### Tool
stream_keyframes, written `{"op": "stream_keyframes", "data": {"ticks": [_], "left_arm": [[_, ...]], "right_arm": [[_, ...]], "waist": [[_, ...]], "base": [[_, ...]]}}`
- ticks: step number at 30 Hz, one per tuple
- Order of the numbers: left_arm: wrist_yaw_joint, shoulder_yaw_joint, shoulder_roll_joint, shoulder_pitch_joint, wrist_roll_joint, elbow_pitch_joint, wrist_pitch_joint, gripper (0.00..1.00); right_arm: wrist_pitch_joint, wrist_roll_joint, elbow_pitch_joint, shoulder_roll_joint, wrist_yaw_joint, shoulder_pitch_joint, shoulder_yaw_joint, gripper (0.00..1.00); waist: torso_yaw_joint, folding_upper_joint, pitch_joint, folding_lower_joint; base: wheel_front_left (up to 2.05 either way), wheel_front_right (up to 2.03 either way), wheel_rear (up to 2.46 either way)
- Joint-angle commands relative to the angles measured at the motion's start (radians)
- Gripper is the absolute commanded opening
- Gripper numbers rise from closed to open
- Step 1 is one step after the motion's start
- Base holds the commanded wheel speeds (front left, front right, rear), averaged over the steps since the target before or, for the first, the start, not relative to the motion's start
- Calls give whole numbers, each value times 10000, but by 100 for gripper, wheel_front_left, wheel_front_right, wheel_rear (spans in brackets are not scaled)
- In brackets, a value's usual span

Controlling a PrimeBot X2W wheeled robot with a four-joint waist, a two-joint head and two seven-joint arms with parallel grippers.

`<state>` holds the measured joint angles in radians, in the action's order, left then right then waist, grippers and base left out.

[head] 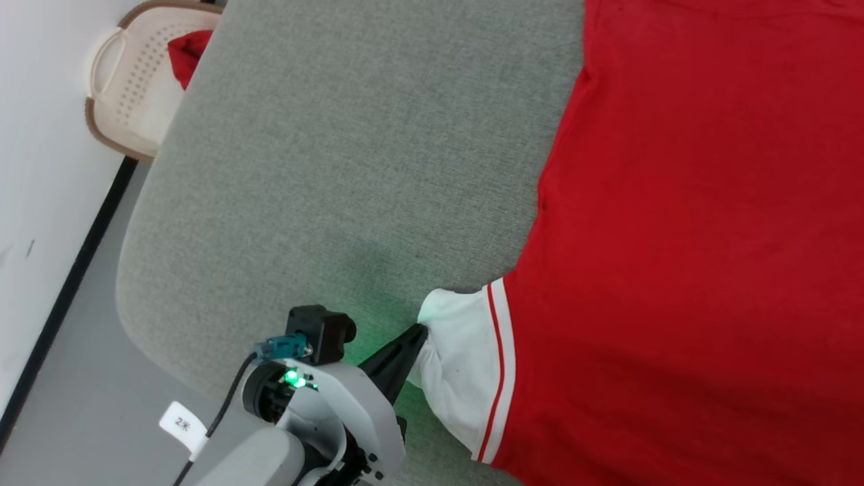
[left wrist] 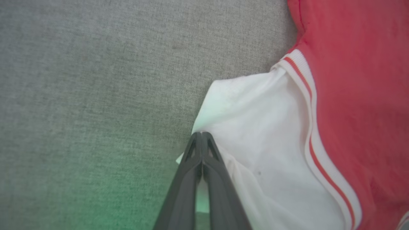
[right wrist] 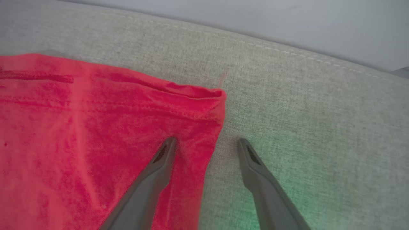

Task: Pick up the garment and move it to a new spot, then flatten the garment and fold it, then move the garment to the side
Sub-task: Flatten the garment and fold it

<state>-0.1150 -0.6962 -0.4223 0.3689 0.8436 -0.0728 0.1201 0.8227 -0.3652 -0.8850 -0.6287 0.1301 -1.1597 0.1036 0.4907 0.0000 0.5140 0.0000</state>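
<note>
Now, lower centre, my left claw (head: 422, 331) pinches the one garment (head: 675, 236); my right claw (right wrist: 207, 140) gapes astride its red edge.

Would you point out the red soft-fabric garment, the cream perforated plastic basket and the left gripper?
Red soft-fabric garment (head: 709, 223): head view, red body.
Cream perforated plastic basket (head: 135, 75): head view, perforated wall.
Left gripper (left wrist: 202, 134): left wrist view, shut fingertips.
</note>
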Motion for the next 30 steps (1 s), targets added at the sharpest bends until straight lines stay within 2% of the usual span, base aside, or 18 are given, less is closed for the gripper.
{"op": "stream_keyframes", "data": {"ticks": [1, 4, 9, 14, 18, 23, 30], "left_arm": [[9, -35, 28, 49, -2, -210, 14, 0], [40, -9, 43, 64, 70, -394, -48, 0], [48, 88, -7, 87, 144, -627, -102, 0], [-97, 291, -190, -5, 160, -746, -223, 0], [-232, 487, -446, -128, 249, -734, -246, 0], [-403, 791, -809, -331, 360, -600, -314, 0], [-725, 1111, -1303, -747, 474, -128, -337, 0]], "right_arm": [[466, 177, -764, 452, 11, 674, 118, 0], [949, 279, -1004, 581, 11, 720, 224, 0], [696, 244, -767, 646, 11, 588, 124, 0], [632, -128, -100, 767, 11, 687, 620, 0], [807, -789, 816, 647, 11, 1008, 1323, 0], [839, -1749, 2272, 139, 8, 1519, 2019, 0], [766, -3131, 4482, -235, 8, 2790, 2337, 0]], "waist": [[211, 0, 211, 0], [169, 0, 188, 0], [-84, 0, 50, 0], [-584, 0, -267, 0], [-1125, 0, -580, 0], [-1804, 0, -938, 0], [-2678, 0, -1415, 0]], "base": [[0, 0, 0], [0, 0, 0], [0, 0, 0], [0, 0, 0], [0, 0, 0], [0, 0, 0], [0, 0, 0]]}}
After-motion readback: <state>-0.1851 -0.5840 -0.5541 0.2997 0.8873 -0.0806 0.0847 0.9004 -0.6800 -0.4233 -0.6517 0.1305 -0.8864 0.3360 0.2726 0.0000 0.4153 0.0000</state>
